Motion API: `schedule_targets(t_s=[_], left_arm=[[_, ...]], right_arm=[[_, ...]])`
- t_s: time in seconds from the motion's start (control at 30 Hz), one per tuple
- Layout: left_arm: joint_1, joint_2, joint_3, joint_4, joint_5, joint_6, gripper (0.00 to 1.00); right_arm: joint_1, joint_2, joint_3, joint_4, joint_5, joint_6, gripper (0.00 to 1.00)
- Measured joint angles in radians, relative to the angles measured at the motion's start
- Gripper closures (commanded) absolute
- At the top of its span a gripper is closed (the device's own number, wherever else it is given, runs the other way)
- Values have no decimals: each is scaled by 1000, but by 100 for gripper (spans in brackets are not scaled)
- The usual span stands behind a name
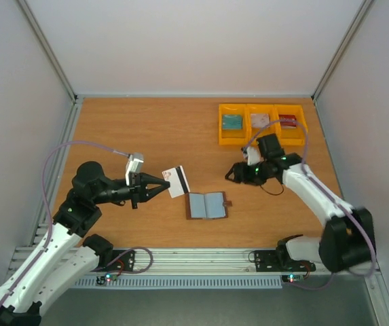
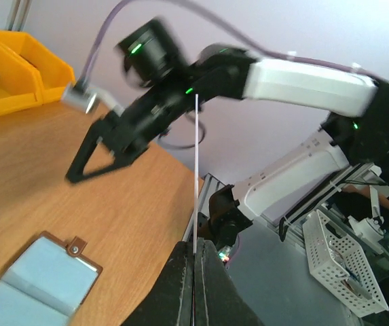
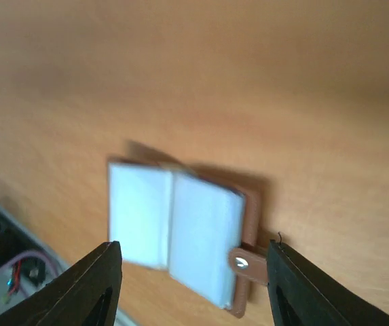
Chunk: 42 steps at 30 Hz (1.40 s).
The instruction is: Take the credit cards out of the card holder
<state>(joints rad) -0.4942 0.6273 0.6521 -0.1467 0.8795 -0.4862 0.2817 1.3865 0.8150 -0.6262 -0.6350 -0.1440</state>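
The left tool pinches a whitish credit card left of centre; the emptied-looking card holder lies open mid-counter, the right tool spread nearby. A firm pinch seems wise while carrying.

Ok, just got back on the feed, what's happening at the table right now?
The left gripper pinches a whitish card with a dark stripe, held up off the table beside the card holder, which lies open, lining up. The right gripper hovers open and empty just past the holder's snap tab. The yellow bins at the far right hold three cards.
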Motion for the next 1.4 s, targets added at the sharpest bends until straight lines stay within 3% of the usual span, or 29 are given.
schedule_targets(t_s=[0.1, 0.17, 0.33, 0.53, 0.6, 0.67, 0.83, 1.0, 1.03, 1.1, 1.13, 1.27, 1.33, 1.4], left_arm=[[-5, 5, -2, 27, 5, 1, 100], [-12, 9, -8, 48, 9, 2, 100], [-27, 21, -13, 63, 24, 6, 100], [-30, 23, -13, 69, 32, 21, 100], [-30, 23, -13, 69, 34, 23, 100], [-30, 23, -13, 69, 34, 24, 100], [-30, 23, -13, 70, 39, 23, 100], [-38, 18, -13, 89, 59, 23, 99], [-40, 17, -13, 97, 59, 23, 78], [-46, 14, -13, 106, 48, 23, 8], [-44, 13, -15, 98, 28, 21, 2], [-22, -18, -58, 69, -69, 1, 1], [-6, -50, -93, 47, -120, -10, 1], [15, -84, -123, 16, -177, -16, 1]], right_arm=[[32, -190, 151, -109, 161, -57, 39], [93, -299, 229, -127, 179, -104, 35], [329, -515, 299, -2, -19, -185, 29], [459, -419, 327, 155, -127, -188, 33], [488, -346, 342, 156, -122, -193, 38], [518, -284, 349, 150, -117, -202, 49], [573, -216, 371, 111, -130, -237, 97], [579, -235, 370, 103, -119, -249, 99], [583, -245, 367, 104, -101, -252, 99], [591, -261, 364, 102, -48, -262, 99], [593, -270, 364, 92, -3, -271, 99], [557, -282, 399, 26, 303, -399, 99], [489, -250, 420, 27, 423, -507, 99], [339, -182, 439, 59, 510, -629, 99]])
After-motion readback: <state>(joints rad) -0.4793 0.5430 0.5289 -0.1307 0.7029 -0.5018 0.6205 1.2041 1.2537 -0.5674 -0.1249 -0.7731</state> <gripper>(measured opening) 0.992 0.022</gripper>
